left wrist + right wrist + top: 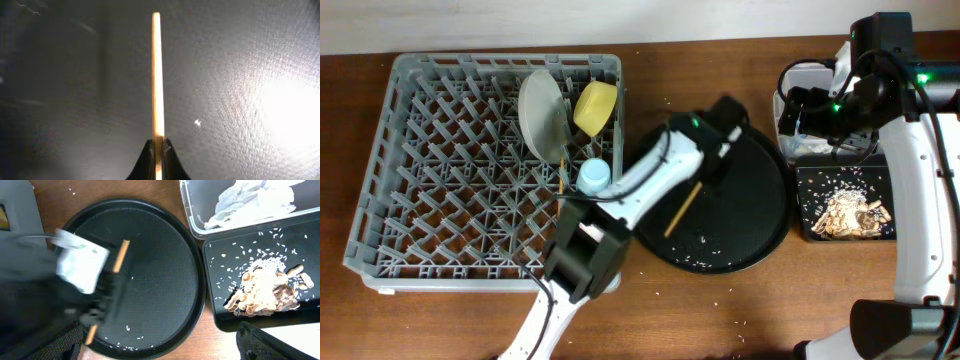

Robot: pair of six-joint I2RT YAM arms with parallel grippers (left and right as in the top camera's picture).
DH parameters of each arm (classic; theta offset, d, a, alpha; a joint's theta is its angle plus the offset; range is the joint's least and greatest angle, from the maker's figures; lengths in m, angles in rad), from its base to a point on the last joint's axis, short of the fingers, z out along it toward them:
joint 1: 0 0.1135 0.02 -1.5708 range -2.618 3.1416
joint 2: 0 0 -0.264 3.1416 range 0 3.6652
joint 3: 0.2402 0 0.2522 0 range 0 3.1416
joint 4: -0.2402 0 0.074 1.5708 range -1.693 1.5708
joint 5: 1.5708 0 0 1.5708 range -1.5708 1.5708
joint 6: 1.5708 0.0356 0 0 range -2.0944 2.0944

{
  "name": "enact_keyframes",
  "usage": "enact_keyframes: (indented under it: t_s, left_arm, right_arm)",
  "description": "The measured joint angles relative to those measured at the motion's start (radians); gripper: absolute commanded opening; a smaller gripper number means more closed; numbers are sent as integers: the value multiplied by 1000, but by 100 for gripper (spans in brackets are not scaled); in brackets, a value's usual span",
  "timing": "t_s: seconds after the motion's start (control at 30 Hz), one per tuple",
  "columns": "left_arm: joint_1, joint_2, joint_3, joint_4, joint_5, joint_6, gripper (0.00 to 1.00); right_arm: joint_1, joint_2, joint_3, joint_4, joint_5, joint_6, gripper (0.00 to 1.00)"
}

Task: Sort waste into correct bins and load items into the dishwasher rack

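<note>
Brown wood table (820, 310). Loading step: left gripper (158, 144) clamps chopstick (157, 75) over round black tray (750, 220). Next, release it there, then swing empty toward rack (430, 150), nine o'clock. Right gripper (160, 332) spread wide, empty.

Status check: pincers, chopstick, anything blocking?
Left pincer shut on chopstick at round black tray. Right pincer open, empty, by clear tub. No obstruction seen toward rack.
</note>
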Motion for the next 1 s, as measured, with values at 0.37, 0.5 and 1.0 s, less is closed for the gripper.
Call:
enact_keyframes:
  t_s: [0.37,0.5,1.0]
  left_arm:
    - [308,-1,734,-663,34,7,0]
    - [390,-37,782,-682,41,22,0]
    - [502,-496,78,-553,-73,18,22]
  right_arm:
    - [0,0,0,0,0,0,99]
    - [0,0,0,0,0,0,99]
    - [0,0,0,0,0,0,98]
